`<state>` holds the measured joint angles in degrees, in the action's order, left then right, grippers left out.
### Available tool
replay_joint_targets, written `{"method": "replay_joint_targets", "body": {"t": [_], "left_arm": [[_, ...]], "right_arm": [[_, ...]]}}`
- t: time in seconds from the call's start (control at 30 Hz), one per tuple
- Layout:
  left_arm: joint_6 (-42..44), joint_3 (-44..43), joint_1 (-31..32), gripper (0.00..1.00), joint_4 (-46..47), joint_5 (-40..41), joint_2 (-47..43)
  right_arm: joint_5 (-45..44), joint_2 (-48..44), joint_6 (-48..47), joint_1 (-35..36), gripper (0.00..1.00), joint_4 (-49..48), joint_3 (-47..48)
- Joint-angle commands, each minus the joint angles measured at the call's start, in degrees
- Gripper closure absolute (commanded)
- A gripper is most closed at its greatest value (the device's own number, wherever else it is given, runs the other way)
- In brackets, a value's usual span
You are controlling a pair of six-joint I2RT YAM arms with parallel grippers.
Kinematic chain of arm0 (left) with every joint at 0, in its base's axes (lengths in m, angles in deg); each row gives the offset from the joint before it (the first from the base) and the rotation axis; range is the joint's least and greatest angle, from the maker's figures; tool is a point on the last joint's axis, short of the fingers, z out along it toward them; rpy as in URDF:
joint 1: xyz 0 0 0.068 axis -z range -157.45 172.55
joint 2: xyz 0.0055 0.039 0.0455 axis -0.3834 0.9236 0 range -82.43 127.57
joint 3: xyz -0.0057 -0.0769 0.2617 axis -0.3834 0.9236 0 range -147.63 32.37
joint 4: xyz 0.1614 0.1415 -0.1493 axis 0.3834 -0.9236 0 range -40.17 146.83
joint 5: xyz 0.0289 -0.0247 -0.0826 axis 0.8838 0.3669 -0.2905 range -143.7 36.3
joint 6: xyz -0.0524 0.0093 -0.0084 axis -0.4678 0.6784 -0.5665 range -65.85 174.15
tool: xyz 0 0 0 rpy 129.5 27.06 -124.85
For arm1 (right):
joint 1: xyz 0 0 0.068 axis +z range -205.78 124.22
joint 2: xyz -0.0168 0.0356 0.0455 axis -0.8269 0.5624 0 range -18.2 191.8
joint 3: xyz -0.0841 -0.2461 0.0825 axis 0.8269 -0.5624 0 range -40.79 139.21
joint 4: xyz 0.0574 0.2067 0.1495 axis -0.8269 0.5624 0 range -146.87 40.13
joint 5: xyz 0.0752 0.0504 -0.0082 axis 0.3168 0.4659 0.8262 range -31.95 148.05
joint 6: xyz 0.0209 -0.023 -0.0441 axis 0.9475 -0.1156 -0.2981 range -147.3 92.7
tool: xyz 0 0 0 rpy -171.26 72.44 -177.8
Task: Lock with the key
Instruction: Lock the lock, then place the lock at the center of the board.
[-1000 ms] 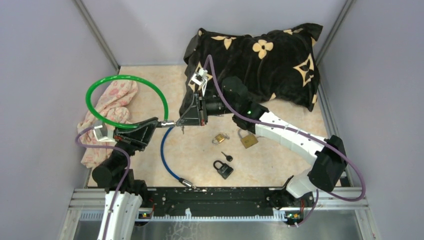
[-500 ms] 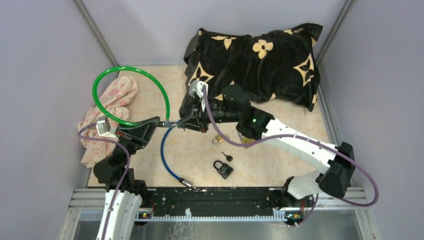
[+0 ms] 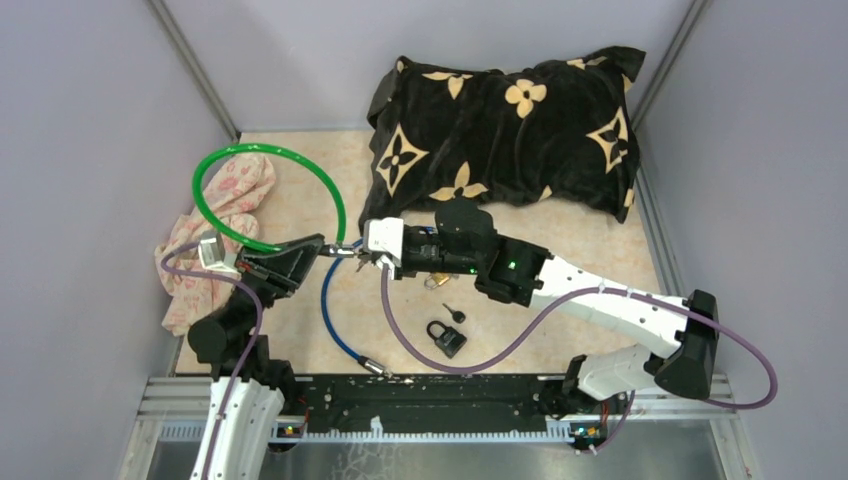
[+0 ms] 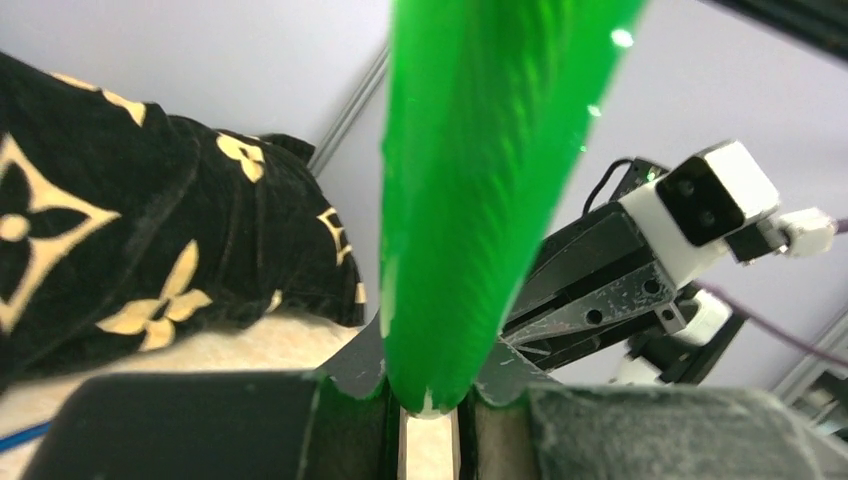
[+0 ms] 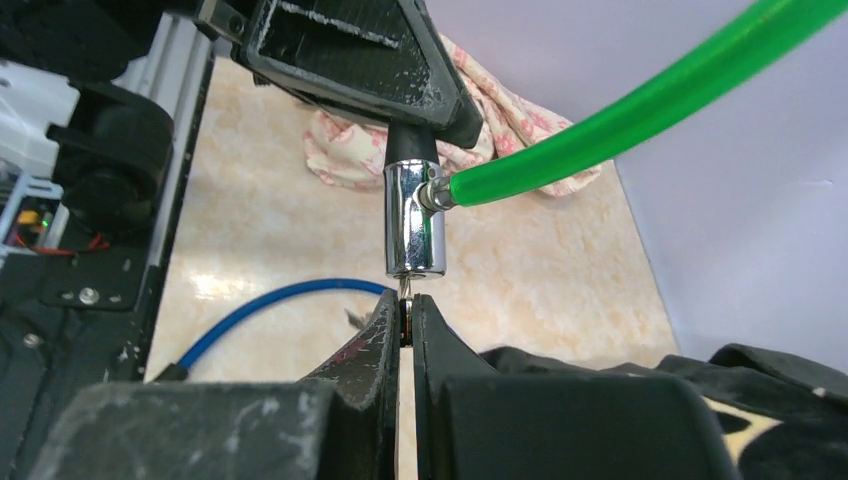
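A green cable lock (image 3: 268, 150) loops over the left of the floor and ends in a chrome cylinder (image 3: 345, 250). My left gripper (image 3: 322, 246) is shut on the rear end of that cylinder and holds it above the floor. In the left wrist view the green cable (image 4: 480, 200) rises from between the closed left gripper (image 4: 430, 405). My right gripper (image 3: 365, 252) faces it. In the right wrist view it (image 5: 404, 308) is shut on a small key (image 5: 403, 296) whose blade enters the chrome cylinder (image 5: 415, 220).
A blue cable lock (image 3: 335, 310) lies below the grippers. A brass padlock (image 3: 437, 279), a small black key (image 3: 455, 313) and a black padlock (image 3: 446, 338) lie near the middle. A black patterned pillow (image 3: 510, 120) fills the back. A pink cloth (image 3: 215, 225) lies at the left.
My right wrist has rolled and dropped level with the cylinder, its forearm now over a brass padlock. The green loop and left gripper have shifted slightly right.
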<state>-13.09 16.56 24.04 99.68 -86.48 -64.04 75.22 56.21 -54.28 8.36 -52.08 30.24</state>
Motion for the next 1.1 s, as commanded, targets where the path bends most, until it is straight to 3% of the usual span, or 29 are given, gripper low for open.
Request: {"method": "replay_joint_targets", "body": {"t": [0.0, 0.1, 0.33, 0.43, 0.47, 0.57, 0.67, 0.77, 0.83, 0.97, 1.07], "left_arm": [[11.2, -2.5, -0.3, 1.0, 5.7, 0.8, -0.5], [17.0, -3.7, -0.3, 1.0, 7.6, 2.6, -1.2], [17.7, -2.3, -0.2, 1.0, 6.4, 1.1, -0.2], [15.4, -1.5, -0.2, 1.0, 1.0, 1.0, 1.3], [13.3, -1.6, -0.2, 1.0, -6.4, 1.5, 2.3], [9.9, -1.0, 0.8, 1.0, -22.6, 0.5, 6.9], [10.7, 0.6, 2.2, 1.0, -29.2, -5.1, 13.1], [12.0, 2.1, 6.7, 1.0, -32.3, -9.3, 21.1], [12.7, 2.3, 11.0, 1.0, -35.0, -7.2, 24.3], [9.1, 4.4, 14.7, 1.0, -27.8, -5.7, 33.5], [6.8, 5.4, 18.5, 1.0, -29.3, -1.5, 40.3]], "right_arm": [[-1.5, -0.5, -6.9, -1.2, 1.0, 5.8, 0.4], [1.2, -4.6, -2.4, -6.9, 1.0, 5.4, -6.6], [-0.7, -20.4, 7.1, -14.2, 1.0, -0.1, -24.2], [-3.4, -24.1, 10.2, -14.3, 1.0, -0.4, -27.0], [-4.6, -24.6, 11.4, -14.3, 1.0, -0.3, -27.3], [-7.0, -24.9, 14.9, -14.3, 1.0, -0.8, -27.9], [-7.6, -23.9, 18.3, -14.3, 1.0, -2.3, -28.4], [-6.9, -20.9, 22.7, -14.2, 1.0, -3.8, -28.4], [-5.8, -18.7, 26.0, -14.2, 1.0, -6.4, -29.0], [-4.4, -13.7, 33.9, -13.8, 1.0, -12.9, -31.4], [-4.3, -9.3, 38.1, -12.7, 1.0, -16.7, -31.5]]}}
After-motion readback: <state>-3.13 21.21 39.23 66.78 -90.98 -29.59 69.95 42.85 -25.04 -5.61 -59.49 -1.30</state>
